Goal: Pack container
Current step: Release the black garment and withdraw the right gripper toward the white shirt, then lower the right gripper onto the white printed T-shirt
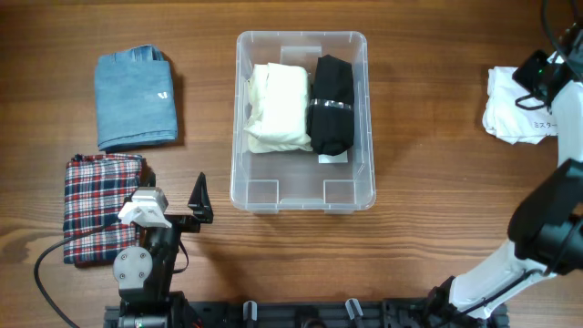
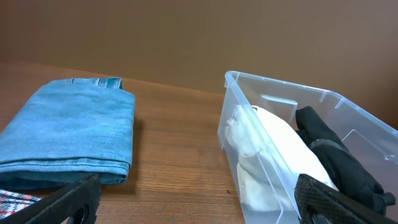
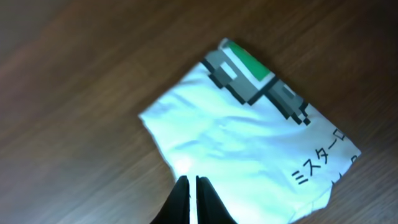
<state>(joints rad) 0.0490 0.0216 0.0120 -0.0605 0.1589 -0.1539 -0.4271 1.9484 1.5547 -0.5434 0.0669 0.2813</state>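
Observation:
The container (image 1: 239, 118) is a clear plastic tub at the table's centre. It holds a folded cream garment (image 1: 278, 107) on its left and a rolled black garment (image 1: 332, 105) on its right. In the left wrist view the container (image 2: 273, 93) stands ahead to the right. My left gripper (image 1: 173, 193) is open and empty at the front left, near the tub's front left corner (image 2: 196, 205). My right gripper (image 3: 191, 182) is shut and hovers over a white printed shirt (image 3: 249, 130) at the far right of the table (image 1: 515, 109).
A folded blue garment (image 1: 137, 98) lies at the back left and also shows in the left wrist view (image 2: 68, 130). A folded red plaid cloth (image 1: 100, 205) lies at the front left, beside my left arm.

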